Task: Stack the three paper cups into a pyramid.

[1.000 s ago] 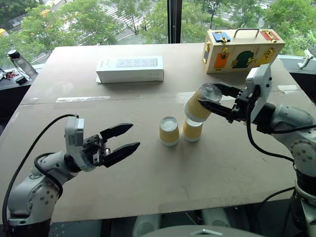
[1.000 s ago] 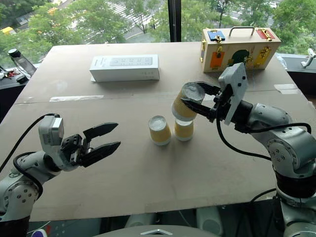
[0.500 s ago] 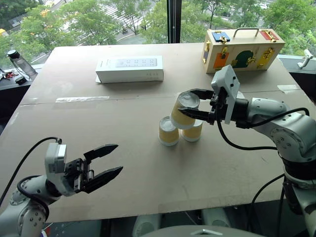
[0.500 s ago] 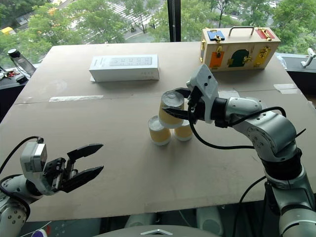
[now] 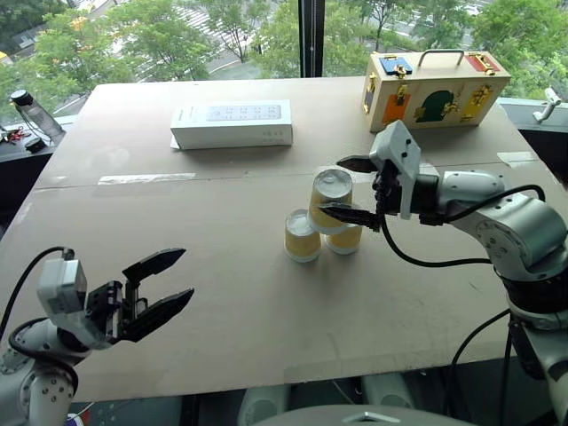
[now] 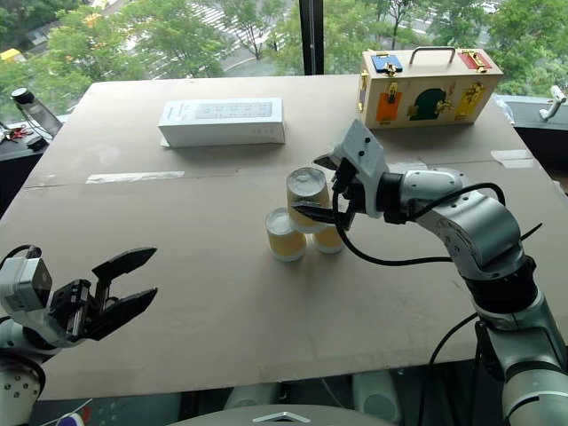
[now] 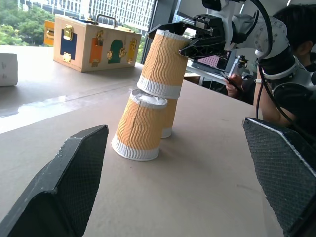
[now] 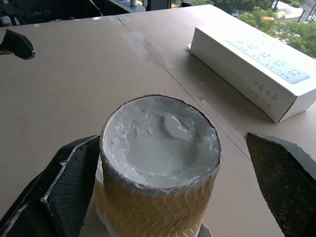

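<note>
top cup (image 5: pixel 332 199) on two cups (image 5: pixel 303 236)

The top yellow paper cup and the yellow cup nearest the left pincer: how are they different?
The top yellow-tan ribbed paper cup sits raised on the other cups; the yellow-tan ribbed paper cup on the robot's left stands straight on the brown cardboard table. The top one sits between the right pincer's open fingers; the lower one has none around it. Both are upside down.
</note>
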`<state>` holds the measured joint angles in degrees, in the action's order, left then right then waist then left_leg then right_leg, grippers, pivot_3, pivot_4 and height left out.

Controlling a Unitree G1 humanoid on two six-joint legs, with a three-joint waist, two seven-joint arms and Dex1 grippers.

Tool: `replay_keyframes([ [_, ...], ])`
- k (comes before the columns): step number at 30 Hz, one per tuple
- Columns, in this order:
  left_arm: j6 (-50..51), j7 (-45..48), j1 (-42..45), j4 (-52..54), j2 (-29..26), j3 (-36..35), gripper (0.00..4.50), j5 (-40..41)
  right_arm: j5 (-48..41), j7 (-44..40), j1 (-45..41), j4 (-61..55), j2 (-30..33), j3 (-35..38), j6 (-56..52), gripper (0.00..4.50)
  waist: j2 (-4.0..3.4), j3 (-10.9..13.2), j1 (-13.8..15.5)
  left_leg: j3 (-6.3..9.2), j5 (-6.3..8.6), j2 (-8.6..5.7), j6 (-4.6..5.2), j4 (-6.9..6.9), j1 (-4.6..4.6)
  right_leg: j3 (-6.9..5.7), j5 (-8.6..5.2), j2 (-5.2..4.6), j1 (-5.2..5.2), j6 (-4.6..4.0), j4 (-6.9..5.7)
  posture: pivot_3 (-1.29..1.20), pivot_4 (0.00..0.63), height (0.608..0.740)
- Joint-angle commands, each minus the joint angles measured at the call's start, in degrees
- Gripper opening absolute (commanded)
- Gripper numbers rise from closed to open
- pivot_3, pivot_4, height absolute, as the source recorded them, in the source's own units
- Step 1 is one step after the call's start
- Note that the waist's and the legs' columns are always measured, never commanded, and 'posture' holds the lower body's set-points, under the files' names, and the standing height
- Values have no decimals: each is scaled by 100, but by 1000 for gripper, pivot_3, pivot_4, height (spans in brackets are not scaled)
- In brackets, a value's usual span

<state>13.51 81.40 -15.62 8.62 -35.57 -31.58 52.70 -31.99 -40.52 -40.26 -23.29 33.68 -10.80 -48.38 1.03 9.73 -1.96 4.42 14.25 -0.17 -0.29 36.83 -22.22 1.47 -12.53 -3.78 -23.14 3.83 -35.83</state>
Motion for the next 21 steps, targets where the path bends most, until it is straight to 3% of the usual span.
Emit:
replay_keyframes([
  [1,35,-44,92,95,80,-121,4500,241,-129,-148,-15,-321,115,421,179,4432,0,0,-2,0,0,0,0,0,-3,0,4,0,-2,6,0,0,150,740],
  [7,175,-487,55,27,181,132,4500,-113,-691,-578,841,-969,569,1462,460,4432,2,-1,45,6,0,-2,0,4,-39,-5,9,-2,-26,14,2,0,150,740],
  [10,44,-960,3,-105,240,302,4500,-637,-1009,-822,1802,-1272,786,2250,650,4432,5,-3,99,6,0,-2,0,2,-39,-5,9,-2,-29,14,1,0,150,740],
  [12,-87,-1287,-1,-172,224,343,4500,-1007,-1162,-961,2894,-1361,774,3001,815,4432,14,-8,140,8,0,-2,0,2,-41,-9,8,-1,-29,14,1,0,150,740],
  [17,-103,-1738,-124,-109,5,423,4500,-1549,-458,-1636,5200,-1161,712,3788,1999,4432,12,-9,173,3,0,-2,0,9,-40,-7,6,-1,-25,11,0,0,150,740],
  [21,44,-1624,-263,-122,-189,548,4500,-1599,-108,-1880,5877,-773,631,3806,2771,4432,14,-12,87,-26,0,12,0,11,-13,9,-10,3,-17,2,-4,0,150,740],
])
